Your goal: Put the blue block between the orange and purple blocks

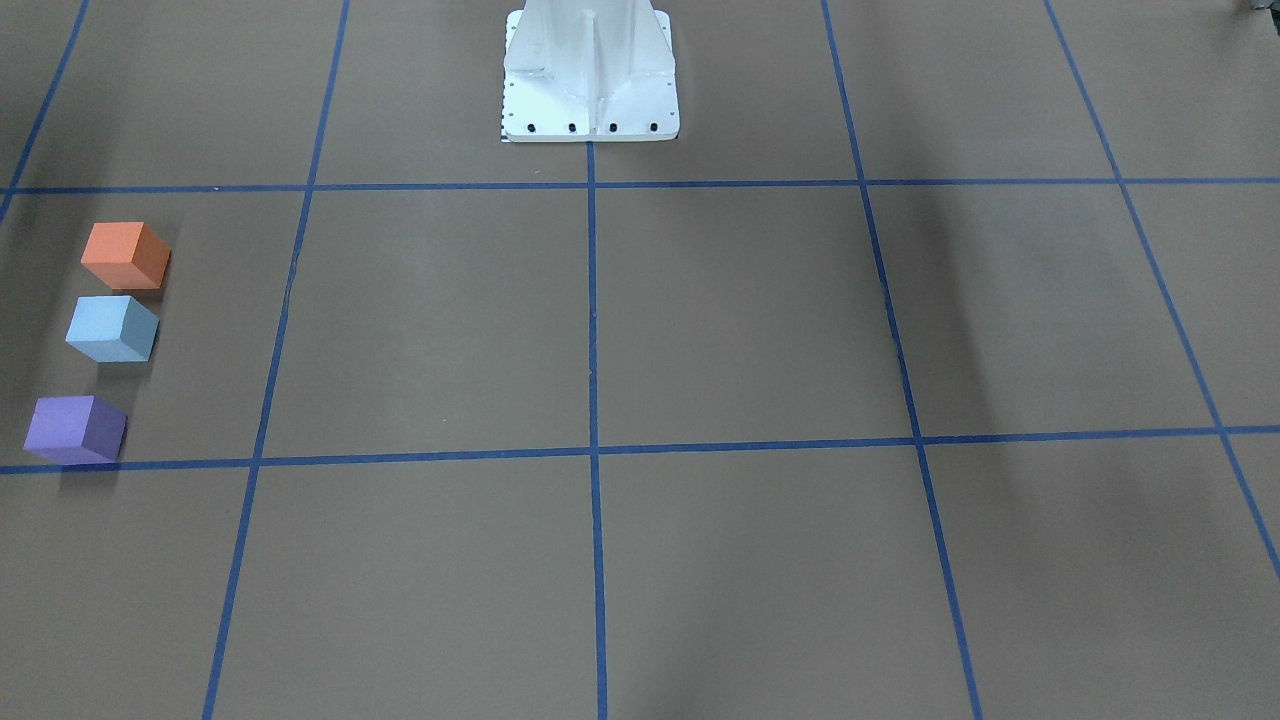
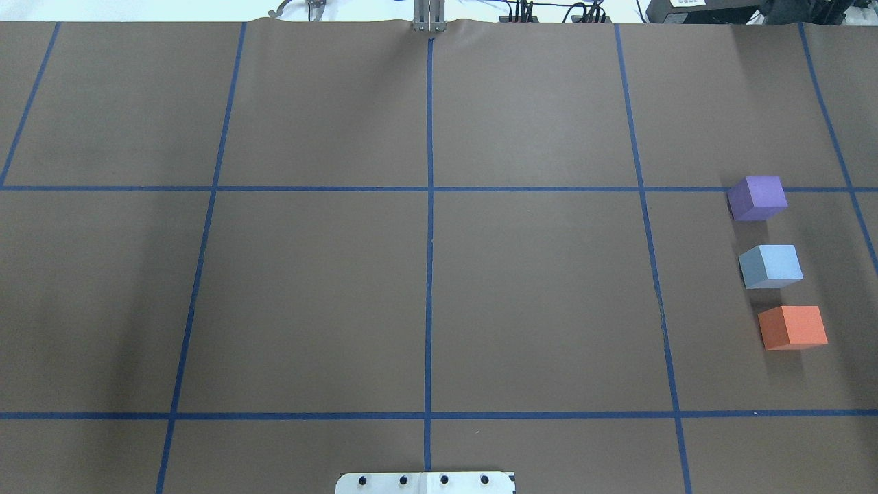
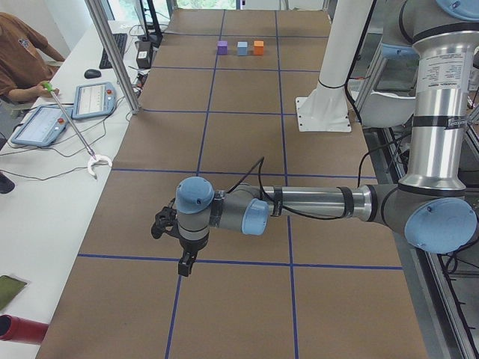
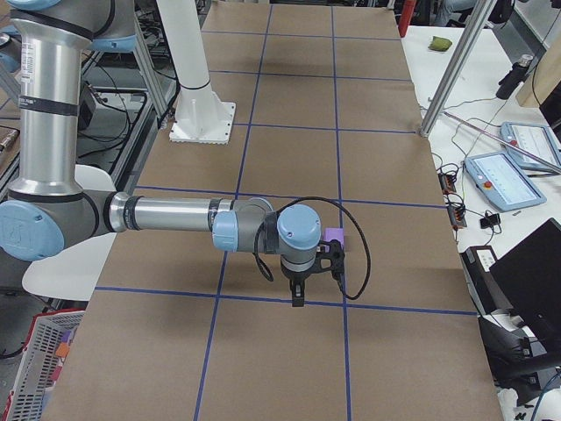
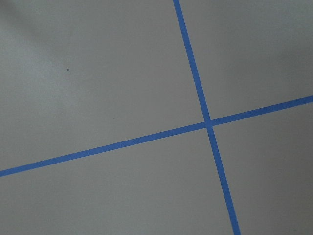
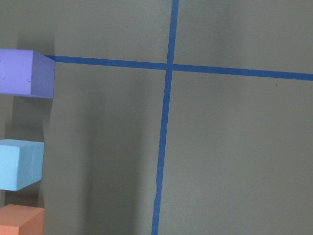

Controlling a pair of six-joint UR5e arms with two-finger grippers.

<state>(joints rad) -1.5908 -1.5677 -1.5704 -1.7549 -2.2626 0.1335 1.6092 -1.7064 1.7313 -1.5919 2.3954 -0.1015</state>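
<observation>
The light blue block (image 2: 770, 266) stands on the brown table, in a row between the purple block (image 2: 756, 197) and the orange block (image 2: 792, 327), apart from both. The row also shows in the front view: orange (image 1: 125, 255), blue (image 1: 112, 328), purple (image 1: 75, 429). The right wrist view has all three at its left edge, with the blue block (image 6: 19, 164) in the middle. My left gripper (image 3: 183, 267) hangs over the near table end, far from the blocks. My right gripper (image 4: 297, 301) hangs near the purple block (image 4: 334, 237). I cannot tell whether either gripper is open or shut.
Blue tape lines (image 2: 429, 274) divide the table into squares. The white robot pedestal (image 1: 590, 75) stands at the table's robot side. An operator (image 3: 22, 56) sits at a side bench with tablets (image 3: 93, 99) and a hooked stick (image 3: 75, 127).
</observation>
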